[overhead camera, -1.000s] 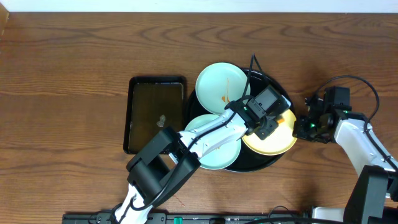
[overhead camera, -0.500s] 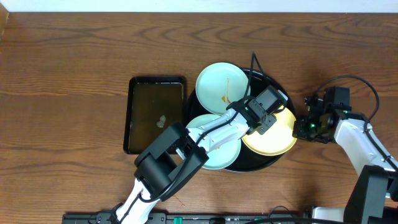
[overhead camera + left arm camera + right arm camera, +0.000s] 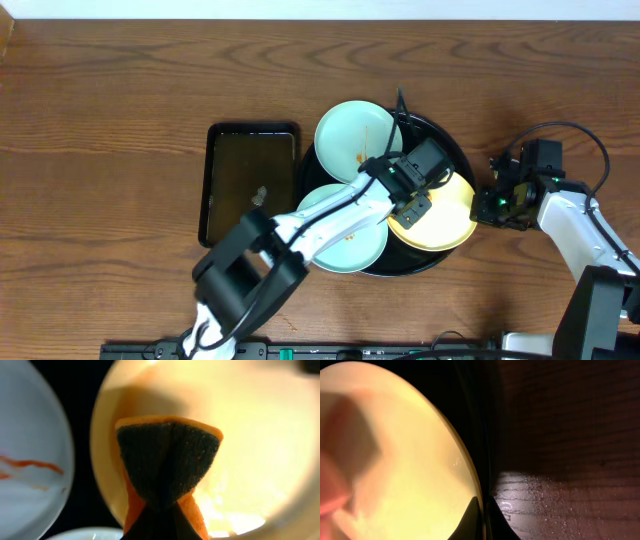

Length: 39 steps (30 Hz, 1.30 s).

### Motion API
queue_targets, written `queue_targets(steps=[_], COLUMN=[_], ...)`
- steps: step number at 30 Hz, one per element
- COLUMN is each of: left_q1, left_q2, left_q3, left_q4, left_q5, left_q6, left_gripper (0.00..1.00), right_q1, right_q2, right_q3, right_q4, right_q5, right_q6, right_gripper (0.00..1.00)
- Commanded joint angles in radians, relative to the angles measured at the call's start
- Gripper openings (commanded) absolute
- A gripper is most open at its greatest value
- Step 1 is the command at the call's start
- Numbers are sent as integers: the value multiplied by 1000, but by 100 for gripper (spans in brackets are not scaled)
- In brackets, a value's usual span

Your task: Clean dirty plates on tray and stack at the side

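Yellow plate (image 3: 260,435), glossy, perhaps wet

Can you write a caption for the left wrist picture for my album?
Orange sponge with a dark scrubby face, pinched by the left gripper, over the pale yellow round plate.

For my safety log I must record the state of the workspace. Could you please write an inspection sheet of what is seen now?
Surface: brown wooden table.
Job's things: round black tray holds three plates. The upper blue plate and lower blue plate are streaked orange. The yellow plate is under the sponge.
Clutter: rectangular tray with a small pale object, not identifiable.
Grippers: left gripper is shut on the sponge. Right gripper seems to pinch the yellow plate's rim.
Cables: black cable loop at the right arm.
Surroundings: pale wall strip.
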State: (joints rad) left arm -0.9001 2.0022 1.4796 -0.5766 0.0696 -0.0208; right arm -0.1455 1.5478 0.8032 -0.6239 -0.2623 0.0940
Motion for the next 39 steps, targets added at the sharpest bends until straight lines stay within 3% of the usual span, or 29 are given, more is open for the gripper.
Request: queue_targets(steps=[1, 5, 8, 11, 13, 16, 26, 34, 39], left_q1=[40, 119, 212, 287, 343, 444, 635, 675, 675], left_q2=[-141, -255, -333, -372, -390, -395, -394, -394, -394], left_q3=[-3, -3, -3, -3, -3, -3, -3, -4, -4], left_q4=[-32, -99, -186, -233, -259, -292, -365, -385, -385], left_q5=[5, 5, 5, 5, 5, 5, 5, 5, 5], left_q6=[-71, -135, -166, -166, -166, -175, -176, -176, -176], left_gripper=[8, 7, 7, 8, 7, 7, 8, 7, 8], right_q1=[-10, -10, -10, -10, -10, -10, -10, 7, 128], right_q2=[5, 5, 6, 6, 6, 6, -78, -312, -366], right_q3=[12, 12, 4, -10, -27, -54, 15, 47, 47], right_q4=[3, 6, 6, 6, 12, 35, 42, 28, 30], right_q5=[11, 11, 26, 26, 26, 25, 33, 217, 576], right_q6=[-6, -6, -6, -5, -5, -5, -5, -25, -42], right_gripper=[1, 2, 10, 11, 10, 1, 1, 1, 1])
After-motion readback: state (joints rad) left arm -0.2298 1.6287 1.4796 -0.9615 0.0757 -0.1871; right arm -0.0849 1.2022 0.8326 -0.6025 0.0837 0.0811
